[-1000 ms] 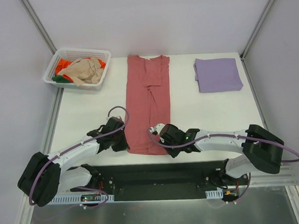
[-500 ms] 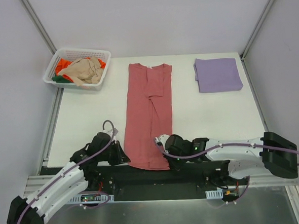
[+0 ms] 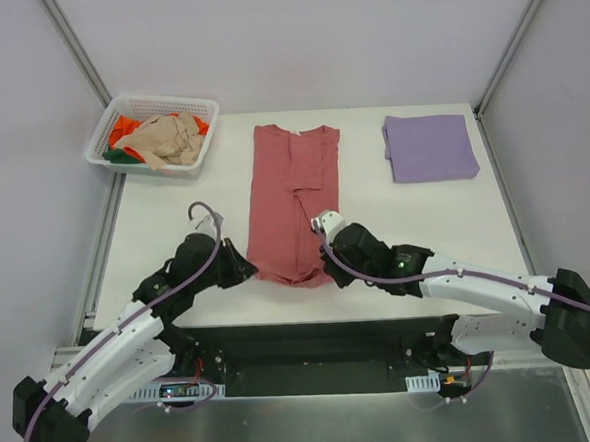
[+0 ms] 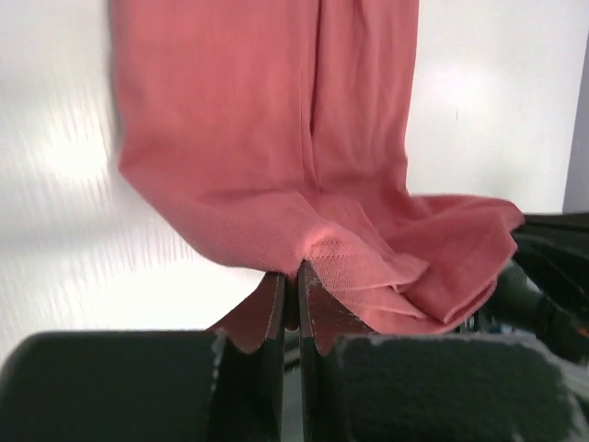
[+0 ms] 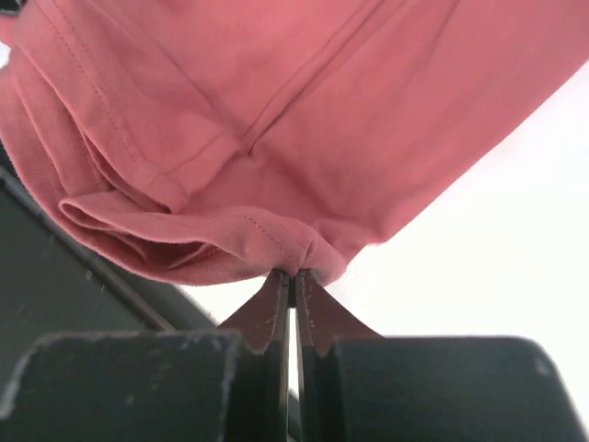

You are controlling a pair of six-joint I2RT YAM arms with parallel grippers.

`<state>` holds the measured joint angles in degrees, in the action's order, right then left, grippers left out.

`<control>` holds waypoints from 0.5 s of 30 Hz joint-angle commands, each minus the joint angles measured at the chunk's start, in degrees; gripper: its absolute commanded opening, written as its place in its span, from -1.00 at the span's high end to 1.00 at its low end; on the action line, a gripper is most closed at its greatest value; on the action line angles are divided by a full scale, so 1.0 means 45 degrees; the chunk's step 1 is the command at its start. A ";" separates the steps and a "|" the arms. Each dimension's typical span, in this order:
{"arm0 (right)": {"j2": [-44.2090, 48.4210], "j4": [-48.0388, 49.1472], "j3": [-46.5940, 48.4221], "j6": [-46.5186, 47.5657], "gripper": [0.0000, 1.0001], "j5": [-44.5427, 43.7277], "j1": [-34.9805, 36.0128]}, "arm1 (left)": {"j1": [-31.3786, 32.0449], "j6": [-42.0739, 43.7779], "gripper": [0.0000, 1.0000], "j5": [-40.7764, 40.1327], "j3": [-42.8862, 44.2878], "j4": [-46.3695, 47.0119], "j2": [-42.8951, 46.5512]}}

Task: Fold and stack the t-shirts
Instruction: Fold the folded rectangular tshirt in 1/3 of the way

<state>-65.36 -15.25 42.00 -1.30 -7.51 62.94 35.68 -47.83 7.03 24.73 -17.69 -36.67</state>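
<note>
The dusty rose-red t-shirt [image 3: 292, 196] lies lengthwise on the white table, sleeves folded in, its bottom hem lifted and carried toward the collar. My left gripper [image 3: 246, 271] is shut on the hem's left corner [image 4: 304, 253]. My right gripper [image 3: 330, 264] is shut on the hem's right corner [image 5: 308, 253]. The lifted hem sags between the two grippers. The lavender purple t-shirt [image 3: 429, 146] lies folded at the back right. Beige [image 3: 167, 139], orange [image 3: 125, 124] and green [image 3: 119, 157] shirts are piled in the basket.
The white lattice basket [image 3: 103, 143] stands at the back left corner. The black base plate [image 3: 313, 345] runs along the table's near edge, under both arms. Metal frame posts rise at both back corners.
Both grippers have pulled the hem toward the near edge, then lifted it and carried it away toward the collar. The shirt's visible length on the table is shorter.
</note>
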 commanded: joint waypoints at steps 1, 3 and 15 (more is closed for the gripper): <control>-0.0668 0.1159 0.1368 0.1869 0.99 -0.1241 -0.0878 | 0.0059 0.1156 1.00 -0.2848 0.1962 0.1509 -0.2081; -0.1097 0.1395 0.1778 0.2104 0.99 -0.1144 -0.1386 | -0.0038 0.1526 1.00 -0.3279 0.2800 0.1743 -0.3174; -0.3364 0.1864 0.3732 0.2769 0.99 -0.0988 -0.3457 | -0.1775 0.2855 1.00 -0.2501 0.6553 0.2661 -0.8002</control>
<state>-78.59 -9.28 54.72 9.04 -11.35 49.17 30.26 -38.44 -6.04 49.98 -9.19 -69.60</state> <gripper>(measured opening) 0.017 0.020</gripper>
